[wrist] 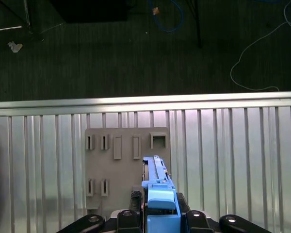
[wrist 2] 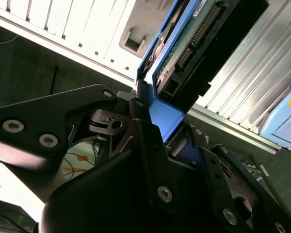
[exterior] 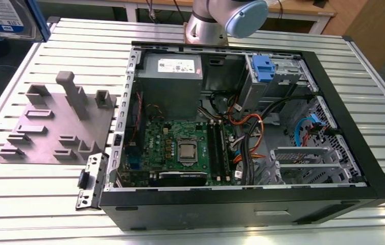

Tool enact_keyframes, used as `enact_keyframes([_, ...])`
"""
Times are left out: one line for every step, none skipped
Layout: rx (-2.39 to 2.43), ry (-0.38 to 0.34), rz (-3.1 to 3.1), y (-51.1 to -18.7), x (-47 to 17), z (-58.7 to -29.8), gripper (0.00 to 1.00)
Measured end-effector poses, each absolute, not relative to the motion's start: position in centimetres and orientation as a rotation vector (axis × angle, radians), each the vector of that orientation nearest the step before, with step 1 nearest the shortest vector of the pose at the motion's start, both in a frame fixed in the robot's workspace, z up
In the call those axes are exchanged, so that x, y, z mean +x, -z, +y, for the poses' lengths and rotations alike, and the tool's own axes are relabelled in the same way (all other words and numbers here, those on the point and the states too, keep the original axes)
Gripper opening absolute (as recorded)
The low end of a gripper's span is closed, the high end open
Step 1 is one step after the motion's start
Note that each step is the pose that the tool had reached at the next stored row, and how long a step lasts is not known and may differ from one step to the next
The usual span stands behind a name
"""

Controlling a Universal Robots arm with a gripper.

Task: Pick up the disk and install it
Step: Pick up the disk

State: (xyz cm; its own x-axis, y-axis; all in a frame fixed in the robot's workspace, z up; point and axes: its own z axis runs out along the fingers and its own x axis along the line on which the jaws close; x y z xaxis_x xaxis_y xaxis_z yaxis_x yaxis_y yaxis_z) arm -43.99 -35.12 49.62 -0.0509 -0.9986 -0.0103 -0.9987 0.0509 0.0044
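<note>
The disk (wrist 2: 184,43), we note, is clamped edge-on in the gripper (wrist 2: 165,121), its long axis extending straight out from it.

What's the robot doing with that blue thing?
The robot arm's gripper is clamped on the disk, gripping it by its blue rail. It holds the disk up over the grey holder plate on the slatted table. The open computer case sits beside that plate, and the disk is not inside it yet.
</note>
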Motion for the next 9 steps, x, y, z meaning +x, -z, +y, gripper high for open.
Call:
enact_keyframes([-2.161, -0.016, 2.274, -49.62, -43.94, -35.12, 0.36])
enact_keyframes([-2.161, -0.016, 2.274, -49.62, -43.9, -35.12, 0.36])
enact_keyframes([-2.161, -0.016, 2.274, -49.63, -43.84, -35.12, 0.36])
enact_keyframes([-2.161, -0.016, 2.274, -49.62, -43.79, -35.12, 0.36])
enact_keyframes([-2.161, -0.016, 2.274, -49.62, -43.75, -35.12, 0.36])
enact_keyframes([-2.161, -0.016, 2.274, -49.62, -43.71, -35.12, 0.36])
enact_keyframes([-2.161, -0.016, 2.274, -49.63, -43.67, -35.12, 0.36])
enact_keyframes([-2.161, -0.016, 2.274, -49.63, -43.64, -35.12, 0.36])
enact_keyframes([-2.161, -0.016, 2.274, -49.62, -43.6, -35.12, 0.36])
